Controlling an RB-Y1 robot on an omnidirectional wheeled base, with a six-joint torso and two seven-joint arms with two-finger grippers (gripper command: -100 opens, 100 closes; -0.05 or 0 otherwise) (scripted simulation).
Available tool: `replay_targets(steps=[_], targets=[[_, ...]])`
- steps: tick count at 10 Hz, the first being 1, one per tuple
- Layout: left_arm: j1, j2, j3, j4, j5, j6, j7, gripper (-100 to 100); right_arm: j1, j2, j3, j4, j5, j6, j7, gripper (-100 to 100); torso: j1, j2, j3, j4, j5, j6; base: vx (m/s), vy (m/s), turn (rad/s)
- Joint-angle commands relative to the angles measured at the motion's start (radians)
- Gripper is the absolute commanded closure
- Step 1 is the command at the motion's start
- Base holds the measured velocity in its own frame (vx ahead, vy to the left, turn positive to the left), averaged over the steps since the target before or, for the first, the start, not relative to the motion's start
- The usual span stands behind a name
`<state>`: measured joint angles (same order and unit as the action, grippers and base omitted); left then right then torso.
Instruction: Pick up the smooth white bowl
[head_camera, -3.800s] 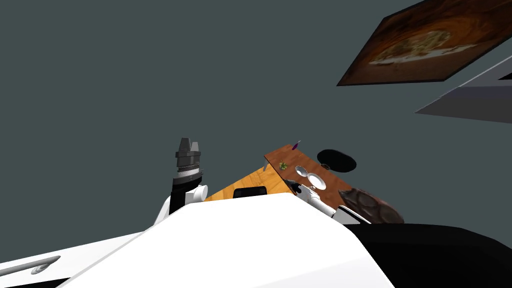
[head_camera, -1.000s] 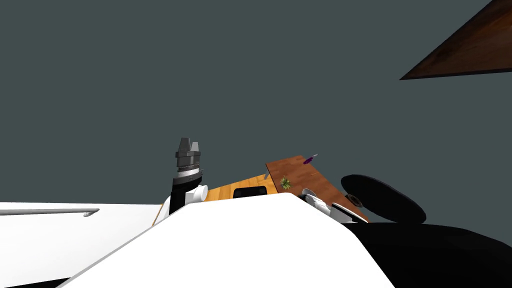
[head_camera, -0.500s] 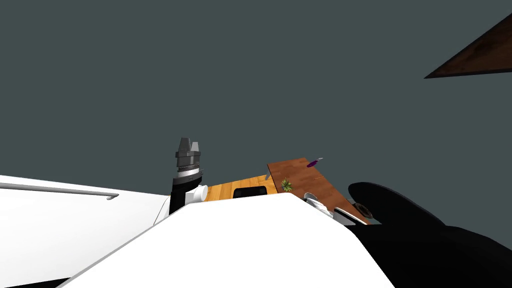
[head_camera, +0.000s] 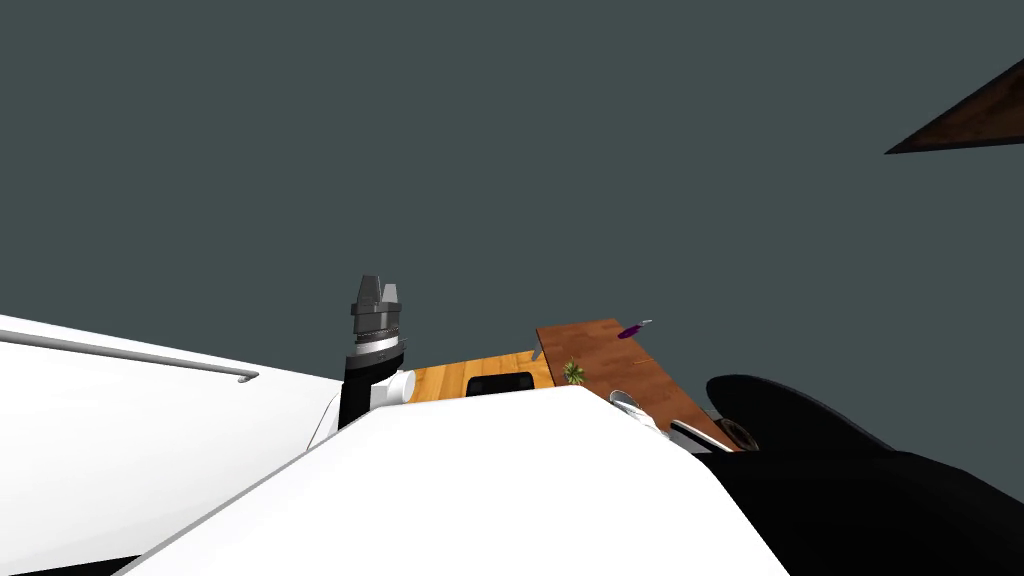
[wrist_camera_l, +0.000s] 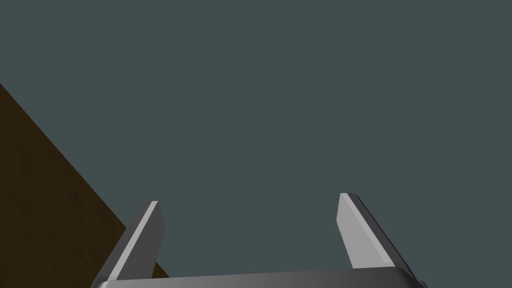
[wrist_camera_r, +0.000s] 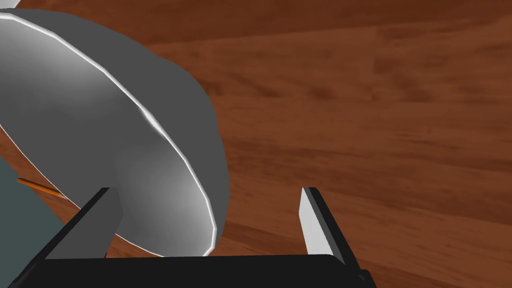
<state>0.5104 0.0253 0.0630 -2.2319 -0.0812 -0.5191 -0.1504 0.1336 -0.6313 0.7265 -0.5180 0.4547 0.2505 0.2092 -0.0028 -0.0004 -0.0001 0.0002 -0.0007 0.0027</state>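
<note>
The right gripper (wrist_camera_r: 207, 190) has its two fingers spread wide and holds nothing yet. One finger sits in front of the inner side of the bowl (wrist_camera_r: 100, 125), and the other stands clear over the bare brown wooden table (wrist_camera_r: 375, 125). The bowl's thin bright rim comes down into the gap between them, about halfway across from the first finger.

The bowl looks greyish white and smooth. It rests on the table and spreads away from the gripper on that same finger's side. I judge the wall is already straddled, so the next move needs a small shift towards the bowl and then a squeeze on the rim.

The left gripper (wrist_camera_l: 250, 199) is raised well away from the table, spread and empty, so the right arm is the nearer one.
</note>
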Motion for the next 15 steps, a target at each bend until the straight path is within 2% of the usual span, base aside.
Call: replay_targets(steps=[1,3,4,5,6,7,8,10,11,12,15], targets=[[0.0,0.0,0.0,0.0,0.0,0.0,0.0,0,0.022,0.005,0.009,-0.004,0.041,0.014,-0.05,-100,0.0,0.0,0.0,0.0,0.0,0.0,-0.015,-0.019,0.232],[0.0,0.0,0.0,0.0,0.0,0.0,0.0,0,0.022,0.005,0.009,-0.004,0.041,0.014,-0.09,-100,-0.001,0.0,0.0,0.0,0.0,0.0,-0.011,-0.021,0.055],[0.0,0.0,0.0,0.0,0.0,0.0,0.0,0,0.047,0.004,0.024,-0.024,0.064,0.036,-0.122,-100,0.0,0.0,0.0,0.0,0.0,0.0,-0.02,-0.014,0.198],[0.0,0.0,0.0,0.0,0.0,0.0,0.0,0,0.047,0.004,0.024,-0.024,0.064,0.036,-0.158,-100,0.0,0.0,0.0,0.0,0.0,-0.001,-0.02,-0.022,0.143],[0.0,0.0,0.0,0.0,0.0,0.0,0.0,0,0.072,0.003,0.039,-0.044,0.087,0.059,-0.191,-100,0.0,0.0,0.0,0.0,0.0,0.0,-0.021,-0.031,0.194],[0.0,0.0,0.0,0.0,0.0,0.0,0.0,0,0.072,0.003,0.039,-0.044,0.087,0.059,-0.225,-100,-0.001,0.001,0.0,0.0,0.0,0.0,-0.021,-0.033,0.122],[0.0,0.0,0.0,0.0,0.0,0.0,0.0,0,0.098,0.001,0.054,-0.064,0.111,0.081,-0.259,-100,-0.001,0.001,0.0,0.0,0.0,0.0,-0.026,-0.034,0.224],[0.0,0.0,0.0,0.0,0.0,0.0,0.0,0,0.098,0.001,0.054,-0.064,0.111,0.081,-0.293,-100,-0.001,0.001,0.0,0.0,0.0,0.0,-0.017,-0.023,0.056],[0.0,0.0,0.0,0.0,0.0,0.0,0.0,0,0.096,-0.001,0.056,-0.067,0.1,0.083,-0.273,-100,0.0,0.0,0.0,0.0,0.0,0.0,0.0,0.0,0.0],[0.0,0.0,0.0,0.0,0.0,0.0,0.0,0,0.097,-0.001,0.056,-0.068,0.1,0.084,-0.278,100,0.0,-0.001,0.0,0.0,0.0,0.0,0.0,0.0,0.0],[0.0,0.0,0.0,0.0,0.0,0.0,0.0,0,0.097,-0.001,0.055,-0.068,0.1,0.084,-0.278,100,0.0,-0.001,-0.001,0.0,0.0,-0.001,0.0,0.0,0.0]])
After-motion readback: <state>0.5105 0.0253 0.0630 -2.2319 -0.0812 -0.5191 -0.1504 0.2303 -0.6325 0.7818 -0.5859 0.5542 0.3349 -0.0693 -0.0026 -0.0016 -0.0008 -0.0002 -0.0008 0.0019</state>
